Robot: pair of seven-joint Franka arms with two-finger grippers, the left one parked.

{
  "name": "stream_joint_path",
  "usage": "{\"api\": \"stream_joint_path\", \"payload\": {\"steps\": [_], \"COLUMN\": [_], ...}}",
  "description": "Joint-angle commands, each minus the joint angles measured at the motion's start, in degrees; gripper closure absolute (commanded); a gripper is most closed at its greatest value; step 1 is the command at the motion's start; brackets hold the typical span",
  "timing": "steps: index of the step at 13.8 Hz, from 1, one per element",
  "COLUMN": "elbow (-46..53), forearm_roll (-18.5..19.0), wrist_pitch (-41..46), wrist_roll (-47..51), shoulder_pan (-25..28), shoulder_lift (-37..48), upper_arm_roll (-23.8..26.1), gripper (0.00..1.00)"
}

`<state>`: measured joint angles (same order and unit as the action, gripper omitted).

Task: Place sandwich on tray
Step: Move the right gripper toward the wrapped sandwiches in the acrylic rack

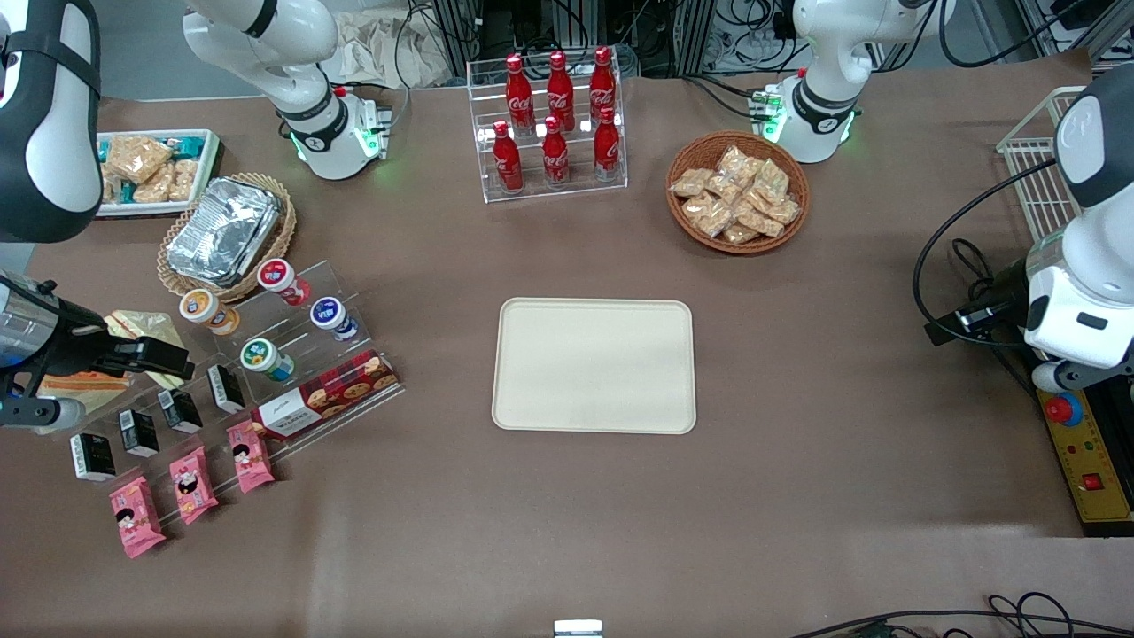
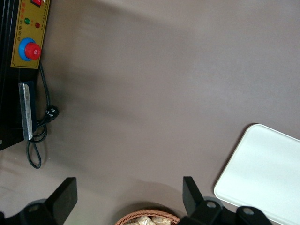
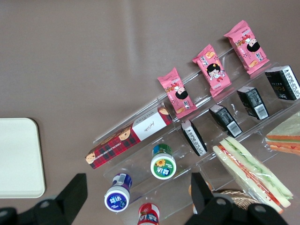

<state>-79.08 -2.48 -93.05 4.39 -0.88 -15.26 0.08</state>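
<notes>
Reaching for the sandwich (image 3: 285, 139) is the step in hand, and nothing has been gripped yet. The gripper (image 3: 137, 183) hangs above the clear stepped display stand (image 3: 197, 140) with its jaws spread wide and empty. What sits in the gap between them is the wrong stock: small round-lidded cups (image 3: 162, 167) and a plaid cookie box (image 3: 129, 143). The sandwich, a wrapped wedge with a bright orange filling edge and some green, lies outside that gap, well off past one finger. A paler wedge sandwich (image 3: 251, 171) lies between it and that finger. In the front view the gripper (image 1: 168, 359) sits at the working arm's end of the table. There the orange edge of the sandwich (image 1: 84, 383) shows just below the arm, nearer the camera than the fingers. To do this well, I judge the jaws should first travel sideways, clearing the paler wedge entirely, until the orange-edged wedge is centred between them. Only then should they descend. The wedge tapers and the wrap looks slippery, so closing across its two flat bread faces should hold better than pinching the thin point. A gentle squeeze should avoid crushing the bread. Crowding is the main risk, since a finger coming down between the two sandwiches could nudge or catch the paler one. The tray (image 1: 594, 365) lies bare in mid-table, well apart from the jaws.
</notes>
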Motion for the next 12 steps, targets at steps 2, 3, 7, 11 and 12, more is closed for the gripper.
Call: {"api": "stream_joint_path", "payload": {"steps": [2,3,7,11,12], "elbow": [0.07,0.07,0.07,0.16,0.07], "forearm_roll": [0.98,0.89,0.37,0.01,0.01], "wrist_pitch": [0.15,0.15,0.50,0.85,1.64], "wrist_roll": [-0.09,-0.17,-0.70,-0.62,-0.27], "shoulder_pan": [-0.17,-0.17,-1.05,-4.21,-5.52], "shoulder_lift": [0.05,-0.03,-0.12,0.05,0.05], "upper_arm_roll": [0.19,0.19,-0.51,-1.13,-1.13], "gripper": [0.01,0.01,0.01,0.01,0.01]}}
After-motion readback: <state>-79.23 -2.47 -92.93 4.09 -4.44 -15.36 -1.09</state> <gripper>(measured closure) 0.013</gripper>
